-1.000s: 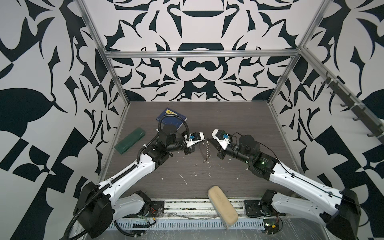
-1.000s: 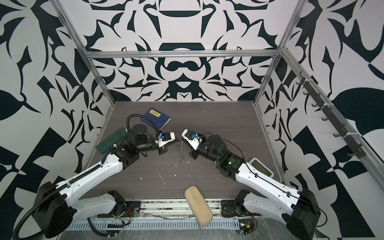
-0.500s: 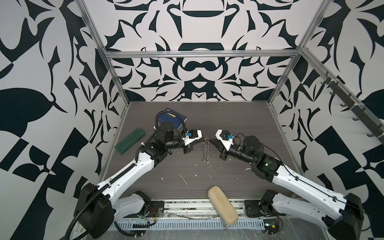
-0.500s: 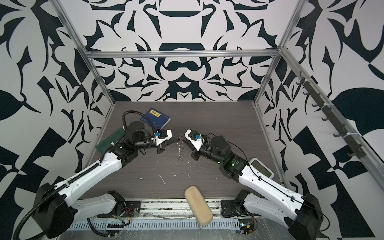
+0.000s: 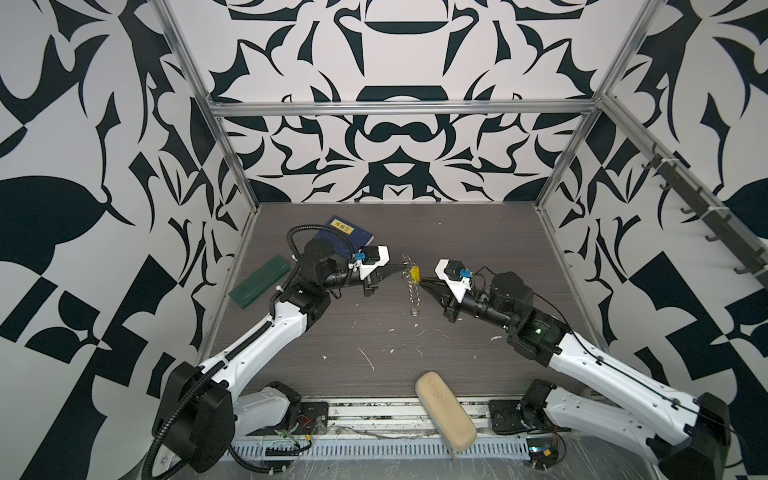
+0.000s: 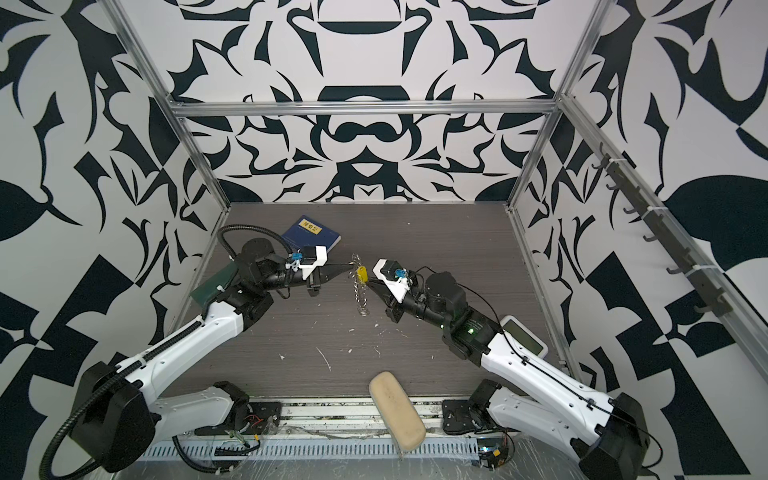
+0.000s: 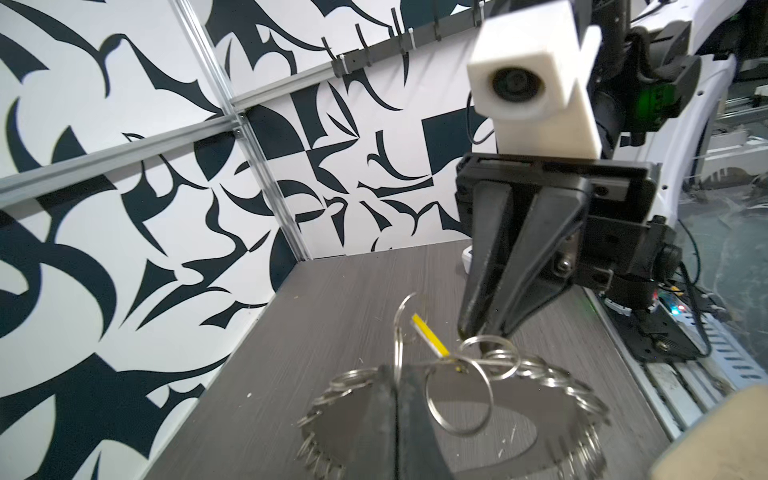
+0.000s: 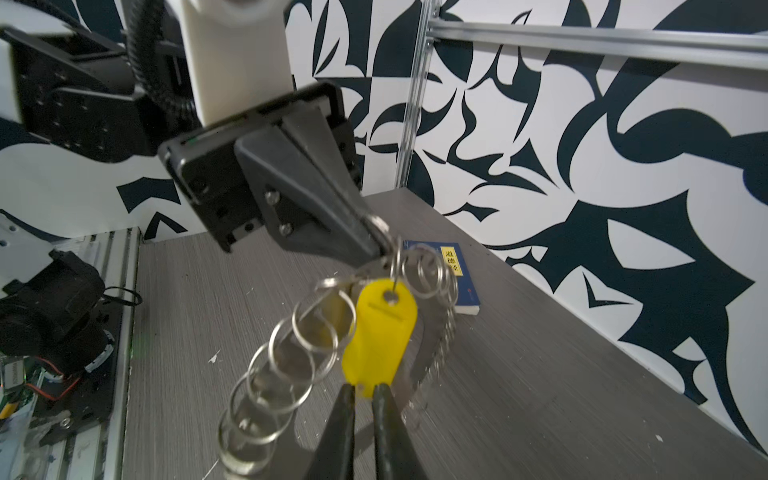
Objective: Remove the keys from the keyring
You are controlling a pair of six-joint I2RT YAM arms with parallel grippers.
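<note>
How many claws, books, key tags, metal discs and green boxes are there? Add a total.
Black left claw and right claw: 2
Blue yellow-labelled book: 1
Yellow plastic key tag: 1
Grey ring-fringed metal disc: 1
Dark green box: 1
Total: 6

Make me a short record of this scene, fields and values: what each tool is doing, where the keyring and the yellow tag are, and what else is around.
left tool: shut on the keyring at its top rim, holding it on edge
yellow key tag: hangs by its small ring from the keyring's top, not yet off
right tool: tips slightly apart at the tag's lower end; grip cannot be told
also in view: blue book, green case, beige pad, white scraps
</note>
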